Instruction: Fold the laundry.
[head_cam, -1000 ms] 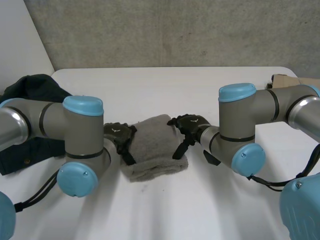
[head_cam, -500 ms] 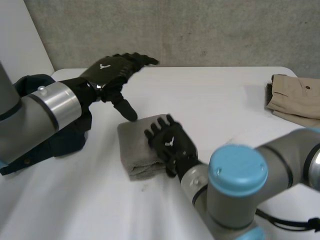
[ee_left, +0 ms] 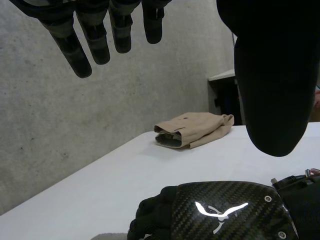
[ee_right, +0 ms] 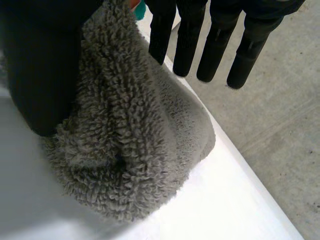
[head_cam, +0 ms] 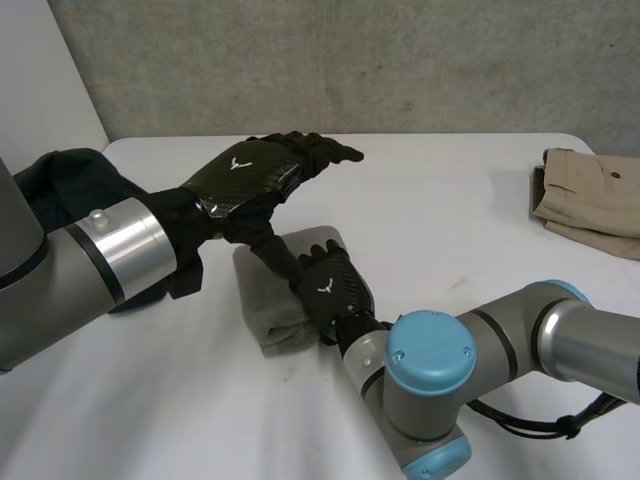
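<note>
A folded grey towel lies on the white table, a little left of the middle. My right hand rests on the towel's right part, back upward. In the right wrist view the thumb presses against the fluffy towel, which bulges up between it and the fingers; these stay straight and clear of the cloth. My left hand hovers above the towel's far end, open, with fingers straight and thumb spread, over the right hand.
A folded tan garment lies at the table's far right edge and is seen again past the left hand. A dark garment is heaped at the left edge. A concrete wall stands behind the table.
Both arms moved in over the towel. The left hand rose and moved right above the towel. The right hand came onto the towel's right part, its fingers bending slightly.
</note>
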### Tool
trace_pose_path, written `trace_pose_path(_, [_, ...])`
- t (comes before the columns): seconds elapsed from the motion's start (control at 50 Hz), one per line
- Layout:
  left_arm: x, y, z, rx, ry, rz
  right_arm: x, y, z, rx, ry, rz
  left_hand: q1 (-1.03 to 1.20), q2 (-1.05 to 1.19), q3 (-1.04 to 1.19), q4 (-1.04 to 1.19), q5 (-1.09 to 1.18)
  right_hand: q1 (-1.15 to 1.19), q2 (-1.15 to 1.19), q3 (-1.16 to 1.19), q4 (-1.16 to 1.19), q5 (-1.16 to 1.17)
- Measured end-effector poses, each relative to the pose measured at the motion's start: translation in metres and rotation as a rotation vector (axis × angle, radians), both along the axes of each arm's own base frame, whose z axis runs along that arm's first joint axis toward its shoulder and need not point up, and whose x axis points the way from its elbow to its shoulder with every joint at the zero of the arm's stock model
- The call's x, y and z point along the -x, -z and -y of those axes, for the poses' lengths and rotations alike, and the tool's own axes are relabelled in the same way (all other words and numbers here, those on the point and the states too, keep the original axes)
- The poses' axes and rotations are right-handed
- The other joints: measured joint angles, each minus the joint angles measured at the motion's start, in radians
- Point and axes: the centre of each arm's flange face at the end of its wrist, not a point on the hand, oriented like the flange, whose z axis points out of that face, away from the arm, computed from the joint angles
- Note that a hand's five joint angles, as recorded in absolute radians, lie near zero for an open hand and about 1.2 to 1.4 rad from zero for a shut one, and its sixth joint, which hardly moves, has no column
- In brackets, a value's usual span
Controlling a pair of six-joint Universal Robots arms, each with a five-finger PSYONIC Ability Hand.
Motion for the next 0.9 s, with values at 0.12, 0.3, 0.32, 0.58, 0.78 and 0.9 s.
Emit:
trace_pose_path(0.12, [-0.001,0.0,0.002,-0.001,-0.007,-0.005,-0.006,-0.002,0.005,0.019,-0.012,0.024,0.0,0.0,0.0,0.0,0.0,0.396,0.444,0.434,0.416,0.22])
trace_pose_path(0.3, [-0.004,-0.005,0.007,0.008,-0.019,-0.016,-0.015,-0.029,0.039,0.063,-0.006,0.138,0.0,0.0,0.0,0.0,0.0,0.533,0.641,0.648,0.659,0.22])
trace_pose_path(0.32, [-0.004,-0.006,0.007,0.011,-0.021,-0.017,-0.015,-0.034,0.043,0.068,0.0,0.153,0.0,0.0,0.0,0.0,0.0,0.533,0.641,0.648,0.659,0.22])
trace_pose_path(0.58, [-0.002,-0.05,0.014,0.105,-0.052,-0.11,0.072,-0.178,0.176,0.31,0.26,0.496,0.0,0.0,0.0,0.0,0.0,0.533,0.64,0.656,0.662,0.22])
trace_pose_path(0.78, [0.007,-0.051,0.011,0.107,-0.049,-0.154,0.207,-0.19,0.278,0.442,0.497,0.562,0.0,0.0,0.0,0.0,0.001,0.561,0.641,0.656,0.662,0.221])
trace_pose_path(0.9, [0.013,-0.037,0.009,0.085,-0.034,-0.146,0.282,-0.127,0.325,0.374,0.567,0.505,0.0,0.0,0.0,0.0,0.0,0.561,0.641,0.656,0.662,0.22])
